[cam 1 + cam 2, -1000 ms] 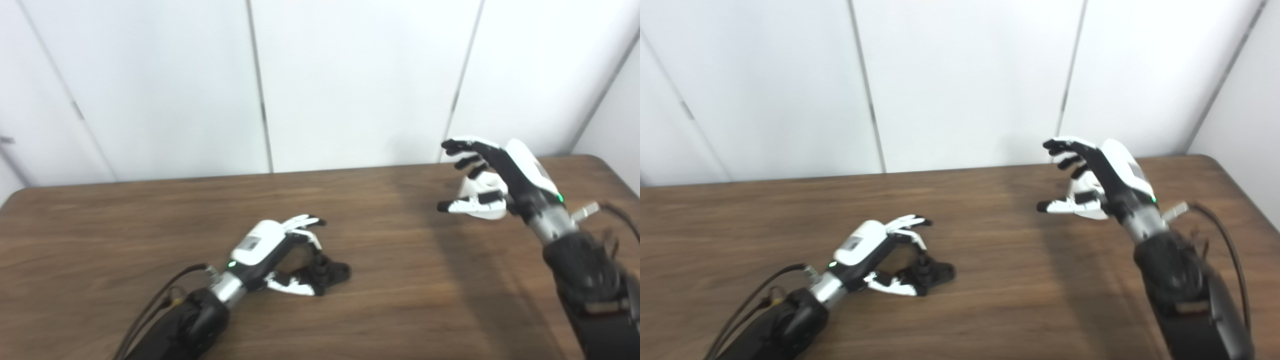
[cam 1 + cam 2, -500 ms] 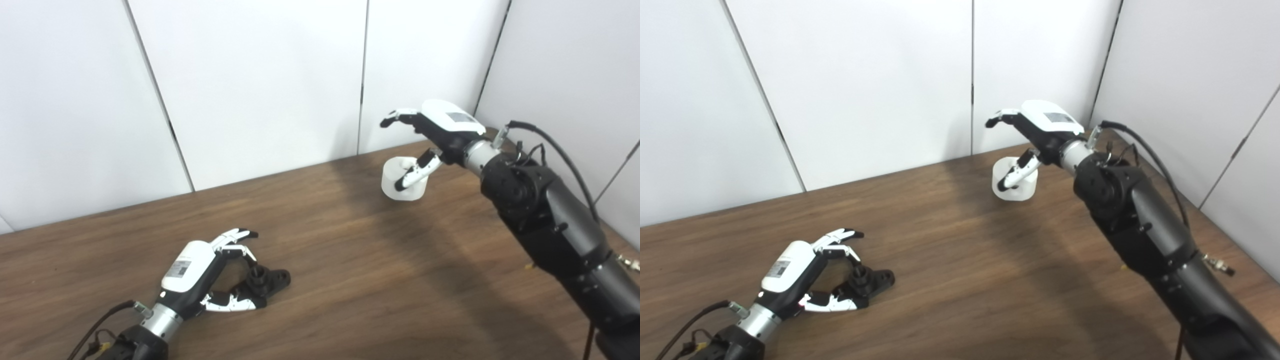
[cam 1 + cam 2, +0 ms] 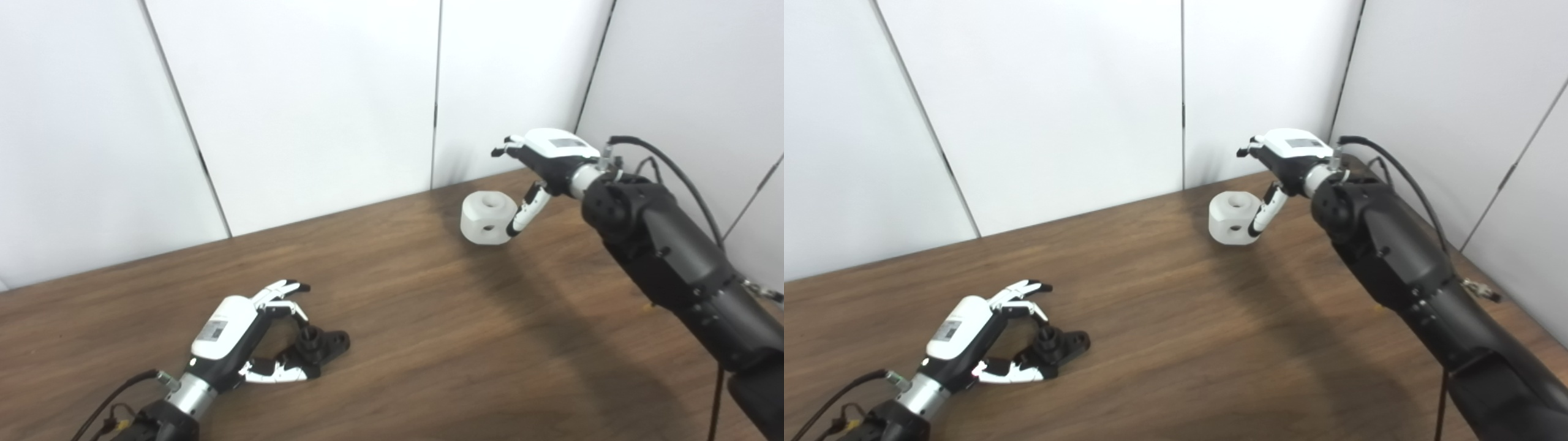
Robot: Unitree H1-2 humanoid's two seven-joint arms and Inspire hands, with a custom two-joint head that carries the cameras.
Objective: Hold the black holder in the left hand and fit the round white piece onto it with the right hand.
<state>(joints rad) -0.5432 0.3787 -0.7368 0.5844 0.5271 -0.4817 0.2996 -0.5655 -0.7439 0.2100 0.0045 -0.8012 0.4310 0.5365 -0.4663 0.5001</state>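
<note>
Left hand (image 3: 245,343) cupped loosely around the small black plastic holder (image 3: 318,349) on the wooden table (image 3: 429,343). Right hand (image 3: 542,165), fingers together and slightly curled, thumb beside the round white plastic piece (image 3: 488,217) at the far edge. The piece looks rigid, light and smooth; best gripped across its faceted sides.
</note>
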